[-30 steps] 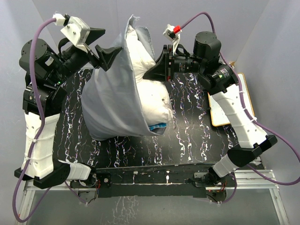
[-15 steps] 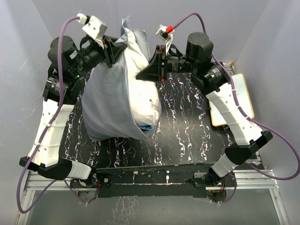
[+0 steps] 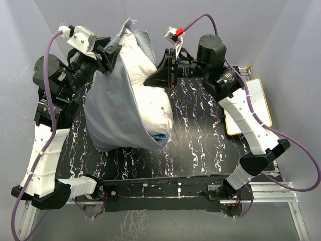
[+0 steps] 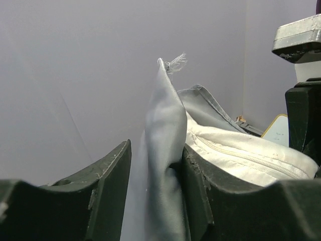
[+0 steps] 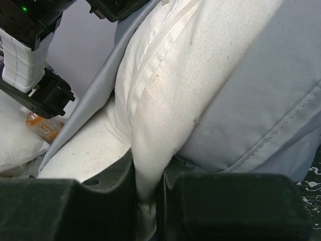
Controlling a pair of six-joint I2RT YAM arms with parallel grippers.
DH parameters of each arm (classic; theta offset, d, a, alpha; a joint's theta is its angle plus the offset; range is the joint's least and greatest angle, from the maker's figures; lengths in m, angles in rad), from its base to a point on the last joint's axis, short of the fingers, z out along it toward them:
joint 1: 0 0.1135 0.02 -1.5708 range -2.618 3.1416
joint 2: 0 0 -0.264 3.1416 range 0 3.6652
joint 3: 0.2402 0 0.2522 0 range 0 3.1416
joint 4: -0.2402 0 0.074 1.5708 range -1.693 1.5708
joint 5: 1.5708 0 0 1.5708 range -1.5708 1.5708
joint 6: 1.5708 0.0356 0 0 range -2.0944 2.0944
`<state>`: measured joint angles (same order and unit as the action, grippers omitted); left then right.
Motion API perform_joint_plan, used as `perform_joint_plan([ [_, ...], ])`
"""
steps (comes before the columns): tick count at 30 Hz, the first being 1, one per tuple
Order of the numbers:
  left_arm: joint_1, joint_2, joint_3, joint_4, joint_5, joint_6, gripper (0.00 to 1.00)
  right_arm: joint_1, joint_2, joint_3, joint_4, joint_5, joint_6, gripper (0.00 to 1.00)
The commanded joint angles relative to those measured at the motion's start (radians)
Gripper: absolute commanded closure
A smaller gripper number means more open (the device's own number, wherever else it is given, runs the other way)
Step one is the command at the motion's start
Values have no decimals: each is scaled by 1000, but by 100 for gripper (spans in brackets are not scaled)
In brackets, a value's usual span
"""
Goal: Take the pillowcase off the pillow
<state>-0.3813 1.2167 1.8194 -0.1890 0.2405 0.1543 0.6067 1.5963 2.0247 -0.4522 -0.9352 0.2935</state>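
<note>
Pillow [image 3: 153, 103] stands partly upright on the far-left part of the table [image 3: 205, 140]. Its top is lifted and its lower end rests on the black marbled surface. White cloth with faint specks, and a zipper seam shows along the raised edge in both wrist views.

Pillowcase [image 3: 113, 108] covers the left side of the pillow. The grey fabric hangs fairly smooth and taut from the top down to the table, open along the right so most of the pillow's right face is bare. One hemmed flap sticks up behind the pillow's top. Its peak carries a frayed thread [image 4: 175, 61] in the left wrist view. A small blue tag [image 3: 159, 135] peeks out at the pillow's lower right corner, under the grey hem.

Left gripper [image 3: 110, 54] sits at the pillow's upper left, jaws part open, pinching a fold of pillowcase between them. Right gripper [image 3: 160, 76] sits at the pillow's upper right, jaws narrow, clamped on the pillow's white seam edge, with grey fabric lying just beside it.

Whiteboard [image 3: 251, 108] with a wood-coloured frame lies well right of the pillow, at the table's right edge. A purple cable [image 3: 200, 20] loops above the right arm.
</note>
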Motion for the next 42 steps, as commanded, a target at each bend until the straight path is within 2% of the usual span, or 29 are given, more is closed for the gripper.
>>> perform_joint_plan([
  [1,5,-23,-39,17,-17,15,65,5,-45,35,125,-47,5,92],
  [6,5,-10,-110,117,-242,120,81,5,-72,6,148,-76,10,92],
  [8,14,5,-123,184,-360,144,79,5,-87,-10,158,-82,12,92],
  [10,51,22,-124,233,-412,131,77,5,-96,-23,173,-90,19,92],
  [15,148,58,-87,151,-304,-8,71,5,-111,-57,219,-108,46,92],
  [19,153,82,-128,83,-251,10,72,5,-127,-79,260,-128,68,92],
  [25,192,113,-230,-140,-237,88,72,5,-155,-71,278,-140,73,92],
  [29,227,133,-230,-313,-278,98,64,1,-180,-92,308,-151,76,92],
  [33,248,145,-164,-546,-183,121,52,-15,-183,-114,385,-138,127,92],
  [37,248,92,-64,-617,-54,169,34,-32,-154,-93,454,-125,189,92],
  [39,248,83,50,-624,19,194,9,-32,-123,-63,500,-151,245,92],
  [40,248,86,124,-631,61,205,4,-32,-104,-47,532,-167,284,92],
  [42,248,97,258,-636,146,224,3,-24,-62,-12,580,-192,345,92],
])
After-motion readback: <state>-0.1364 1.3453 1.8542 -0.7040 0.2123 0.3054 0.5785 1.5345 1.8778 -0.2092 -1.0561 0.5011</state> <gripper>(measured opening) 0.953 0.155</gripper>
